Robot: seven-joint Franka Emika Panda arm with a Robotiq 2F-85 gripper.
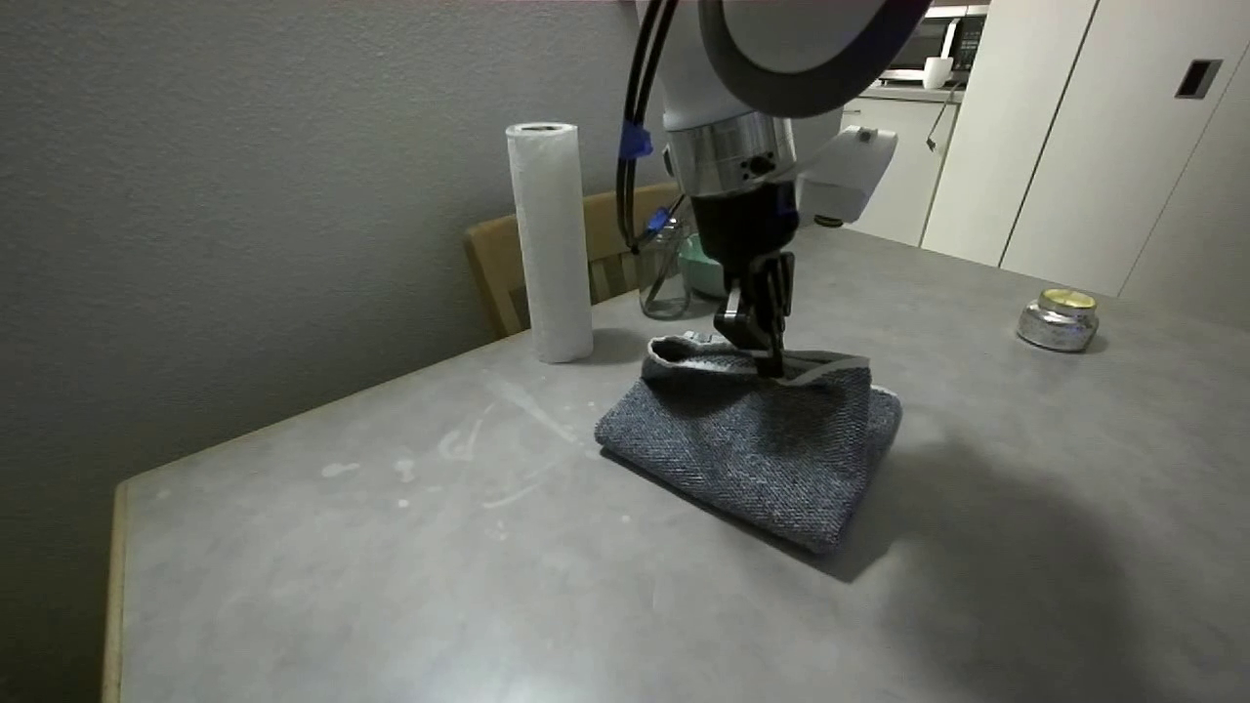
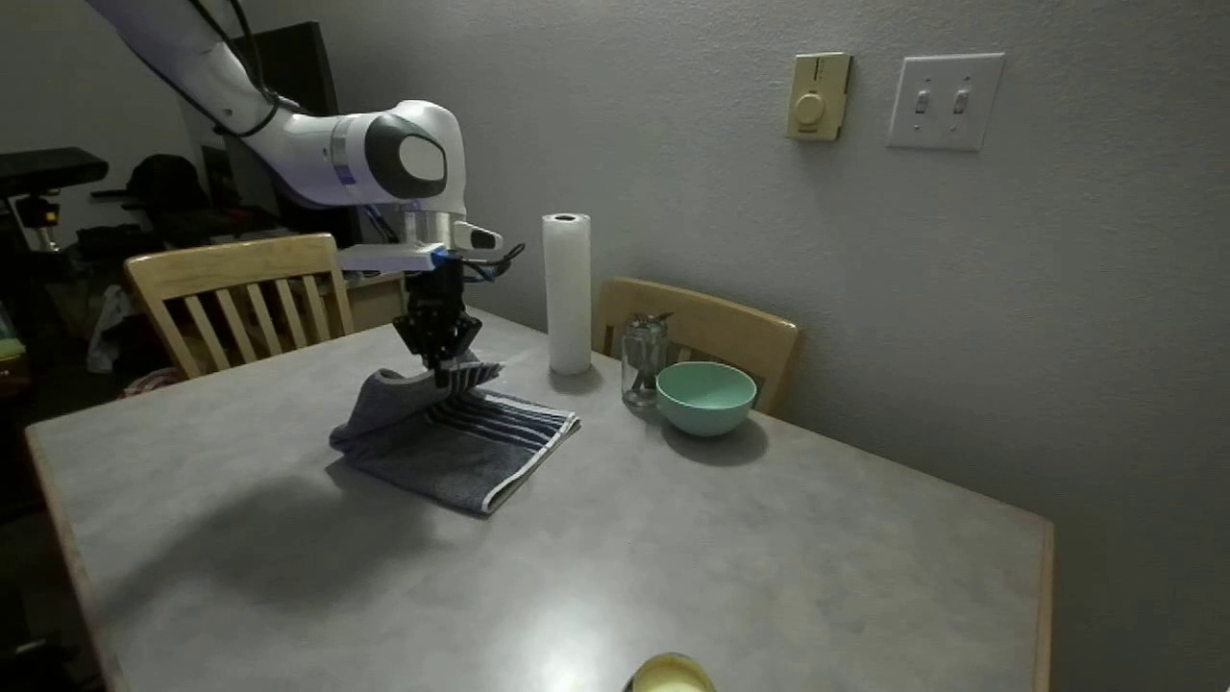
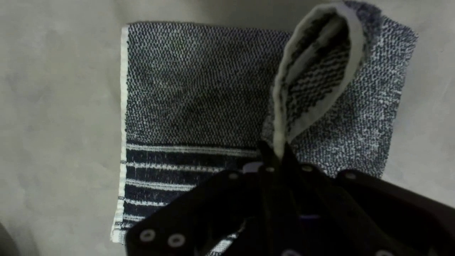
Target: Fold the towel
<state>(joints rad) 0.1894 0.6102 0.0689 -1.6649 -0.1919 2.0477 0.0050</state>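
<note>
Wall (image 1: 293, 195): seen plain and grey behind the counter (image 1: 293, 605); between the two a wooden chair (image 2: 730, 312) is tucked, and a paper-towel roll (image 2: 567, 288), a glass jar (image 2: 644, 365) and a green bowl (image 2: 706, 402) are set along that side;
Towel (image 2: 461, 457): spread on the counter near the paper-towel roll, partly folded; one half is laid flat with its white stripes (image 3: 160, 185) uppermost; the other is raised into a standing flap (image 2: 380, 408);
Fingers (image 1: 770, 363): set close together in a thin pinch; the white hem (image 3: 356, 39) is nipped between the tips and bowed into a rounded loop just beside them; how deeply it is caught cannot be told;
Terry (image 3: 199, 85): judged light, soft and limp; not easily damaged; by its rough nap slipping is likely to be resisted;
Hem: reckoned the best place to be gripped, being firmer than the terry; with a mid-edge hold, droop may be met at either side;
Flap: probably to be carried low and slowly over the flat half; if it is released too high, a crumpled edge is to be expected.
</note>
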